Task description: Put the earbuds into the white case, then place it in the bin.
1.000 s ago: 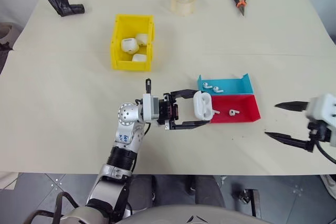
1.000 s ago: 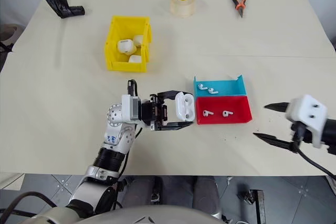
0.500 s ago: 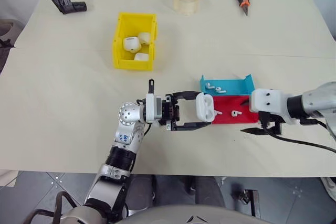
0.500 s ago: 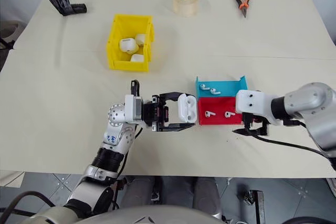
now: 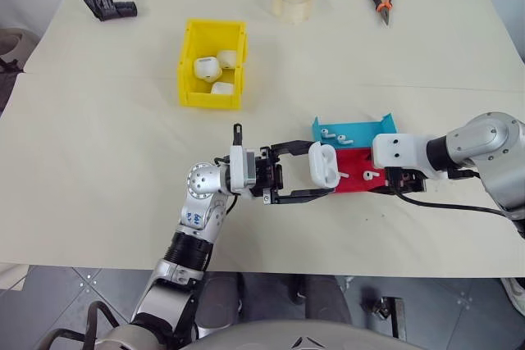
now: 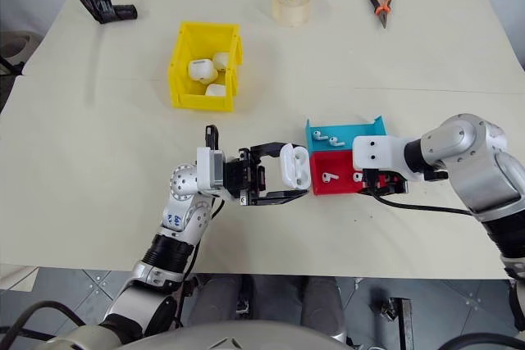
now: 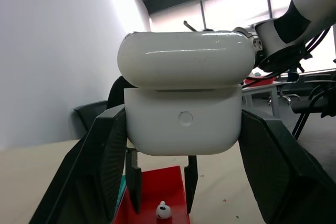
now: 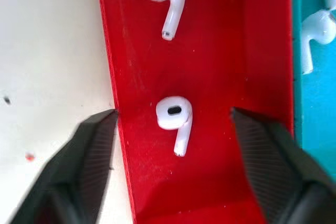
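Case held ready, earbuds not yet picked

The left gripper (image 5: 321, 171) has its fingers clamped on the white case (image 5: 321, 164), lid up, beside the red tray (image 5: 394, 179). The right gripper (image 8: 176, 129) straddles one of the earbuds (image 8: 175, 116) in that tray, fingers apart, touching nothing. Loading and the bin (image 5: 187, 71) remain.

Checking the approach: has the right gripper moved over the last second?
Yes. The right gripper has swung in from the table's right edge to the red tray, now straddling an earbud.
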Motion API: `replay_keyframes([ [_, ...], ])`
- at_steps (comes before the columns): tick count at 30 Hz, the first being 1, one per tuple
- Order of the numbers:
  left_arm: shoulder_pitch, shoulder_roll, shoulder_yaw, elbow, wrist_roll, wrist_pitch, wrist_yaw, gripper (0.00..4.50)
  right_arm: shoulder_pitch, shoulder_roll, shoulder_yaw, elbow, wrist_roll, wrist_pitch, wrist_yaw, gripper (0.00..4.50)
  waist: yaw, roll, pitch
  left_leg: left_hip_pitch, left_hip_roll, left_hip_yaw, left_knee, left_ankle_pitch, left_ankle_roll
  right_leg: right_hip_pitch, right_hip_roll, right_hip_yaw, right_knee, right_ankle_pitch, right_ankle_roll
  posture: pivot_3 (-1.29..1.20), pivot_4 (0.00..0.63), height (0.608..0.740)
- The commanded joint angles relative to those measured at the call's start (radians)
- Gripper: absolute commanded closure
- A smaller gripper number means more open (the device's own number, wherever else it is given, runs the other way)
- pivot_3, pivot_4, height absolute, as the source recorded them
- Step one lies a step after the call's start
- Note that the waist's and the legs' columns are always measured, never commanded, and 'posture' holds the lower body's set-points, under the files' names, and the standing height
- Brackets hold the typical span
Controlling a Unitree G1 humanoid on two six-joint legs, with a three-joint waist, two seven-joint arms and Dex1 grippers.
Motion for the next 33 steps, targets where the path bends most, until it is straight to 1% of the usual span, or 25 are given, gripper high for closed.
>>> replay_keyframes([
  [1,0.008,-0.001,-0.009,-0.045,-0.003,0.003,0.015,1.72,-0.020,0.007,-0.010,-0.003,-0.022,-0.025,0.013,0.89,0.000,0.000,0.000,0.000,0.000,0.000,0.000,0.000,0.000,0.000,0.000,0.000,0.000,0.000,0.000,0.00,0.150,0.740],
  [6,0.005,0.003,-0.010,-0.044,-0.007,0.010,0.017,1.72,-0.026,0.015,-0.012,0.003,-0.033,-0.042,0.026,0.89,0.000,0.000,0.000,0.000,0.000,0.000,0.000,0.000,0.000,0.000,0.000,0.000,0.000,0.000,0.000,0.00,0.150,0.740],
  [9,0.002,0.002,-0.009,-0.044,-0.009,0.014,0.017,1.72,-0.031,0.025,-0.013,0.007,-0.039,-0.045,0.025,1.49,-0.001,0.000,0.000,0.000,0.000,0.000,0.000,0.000,0.000,0.000,0.000,0.000,0.000,0.000,0.000,0.00,0.150,0.740],
  [11,0.001,0.002,-0.008,-0.044,-0.010,0.016,0.018,1.72,-0.033,0.032,-0.014,0.007,-0.045,-0.046,0.026,2.13,0.000,0.000,0.000,0.000,0.000,0.000,0.000,0.000,0.000,0.000,0.000,0.000,0.000,0.000,0.000,0.00,0.150,0.740],
  [31,-0.001,0.010,-0.006,-0.051,-0.011,0.024,0.027,1.72,-0.029,0.042,-0.004,0.048,-0.078,-0.095,0.045,2.13,0.000,0.000,0.000,0.000,0.000,0.000,0.000,0.000,0.000,0.000,0.000,0.000,0.000,0.000,0.000,0.00,0.150,0.740],
  [33,-0.001,0.010,-0.006,-0.050,-0.011,0.024,0.028,1.72,-0.027,0.044,-0.004,0.050,-0.076,-0.093,0.049,2.49,0.000,0.000,0.000,0.000,0.000,0.000,0.000,0.000,0.000,0.000,0.000,0.000,0.000,0.000,0.000,0.00,0.150,0.740],
])
